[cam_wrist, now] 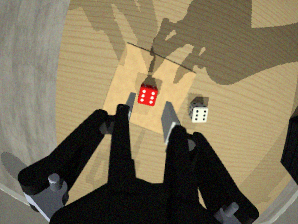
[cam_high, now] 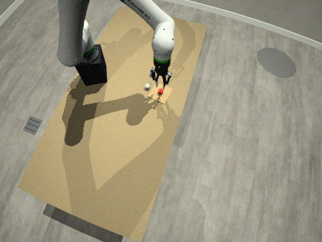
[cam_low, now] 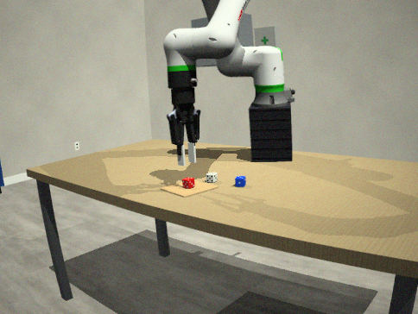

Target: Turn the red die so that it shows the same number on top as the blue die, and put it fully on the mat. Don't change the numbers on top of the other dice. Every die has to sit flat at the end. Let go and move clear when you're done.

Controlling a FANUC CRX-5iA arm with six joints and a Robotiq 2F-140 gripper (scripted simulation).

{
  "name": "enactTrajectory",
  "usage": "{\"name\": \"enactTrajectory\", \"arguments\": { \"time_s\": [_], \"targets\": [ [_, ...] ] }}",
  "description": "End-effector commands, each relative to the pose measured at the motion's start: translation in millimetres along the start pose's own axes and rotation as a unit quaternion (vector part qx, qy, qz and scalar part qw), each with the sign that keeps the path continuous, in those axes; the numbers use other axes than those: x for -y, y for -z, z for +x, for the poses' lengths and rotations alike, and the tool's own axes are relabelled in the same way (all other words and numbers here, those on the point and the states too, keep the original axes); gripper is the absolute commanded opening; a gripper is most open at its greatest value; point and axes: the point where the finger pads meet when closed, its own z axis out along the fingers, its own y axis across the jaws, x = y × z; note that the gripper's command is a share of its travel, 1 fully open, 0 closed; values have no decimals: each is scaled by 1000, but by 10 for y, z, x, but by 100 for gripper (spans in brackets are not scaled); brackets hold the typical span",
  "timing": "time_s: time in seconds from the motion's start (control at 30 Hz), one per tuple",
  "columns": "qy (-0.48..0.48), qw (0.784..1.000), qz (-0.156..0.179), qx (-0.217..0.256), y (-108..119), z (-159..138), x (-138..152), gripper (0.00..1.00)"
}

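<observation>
Pincer [cam_low: 186, 160] hangs above the surface [cam_low: 302, 207], partly spread, pinching nothing. Risk: a drop from here could nudge the red die [cam_low: 188, 183] off the mat [cam_low: 179, 190] or tip it, if the fingers land on an edge. Red die sits flat on the mat, six pips up in the wrist view. White die [cam_low: 212, 177] at its 3 o'clock, just off the mat; blue die [cam_low: 240, 181] farther that way.

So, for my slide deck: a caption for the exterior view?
Tool hangs empty above the red die on the mat; white and blue dice sit beside it.
</observation>
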Motion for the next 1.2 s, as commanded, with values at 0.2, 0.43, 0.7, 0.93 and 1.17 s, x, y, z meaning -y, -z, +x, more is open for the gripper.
{"name": "enactTrajectory", "arguments": {
  "time_s": [0.2, 0.43, 0.7, 0.93, 1.17],
  "targets": [
    [-1, 993, 2, -117, 3, -34, 10, 28],
    [-1, 992, 2, -123, -1, -75, 12, 28],
    [-1, 974, -2, -225, -23, -93, -4, 28],
    [-1, 968, 3, -249, -25, -142, 14, 28],
    [-1, 952, -3, -305, -53, -143, -1, 28]
  ]
}}
